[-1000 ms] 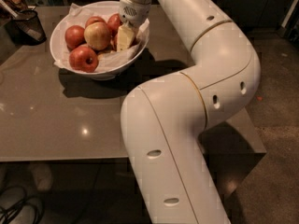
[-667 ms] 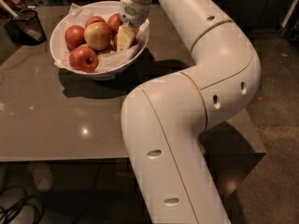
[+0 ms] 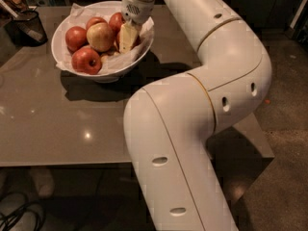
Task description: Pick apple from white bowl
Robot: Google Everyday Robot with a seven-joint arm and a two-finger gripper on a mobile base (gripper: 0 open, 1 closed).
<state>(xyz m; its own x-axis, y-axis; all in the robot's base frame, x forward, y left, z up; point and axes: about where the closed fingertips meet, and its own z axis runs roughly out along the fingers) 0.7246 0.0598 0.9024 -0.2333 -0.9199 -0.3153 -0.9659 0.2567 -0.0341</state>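
The white bowl [image 3: 111, 73], lined with crumpled white paper, stands at the back left of the table. It holds several apples: plain red ones [image 3: 75, 36] [image 3: 116, 20], a larger yellow-green blushed one [image 3: 100, 36], and a red one with a dark stem hollow [image 3: 86, 60] at the front. My gripper [image 3: 126, 37] reaches down into the right side of the bowl from the white arm above. It sits right against a red apple [image 3: 117, 42] that is mostly hidden behind it.
A small dark mesh cup [image 3: 28, 26] stands at the table's back left corner. My large white arm [image 3: 202, 95] bends over the right half of the grey table [image 3: 57, 124]. The floor lies to the right and dark cables at the bottom left.
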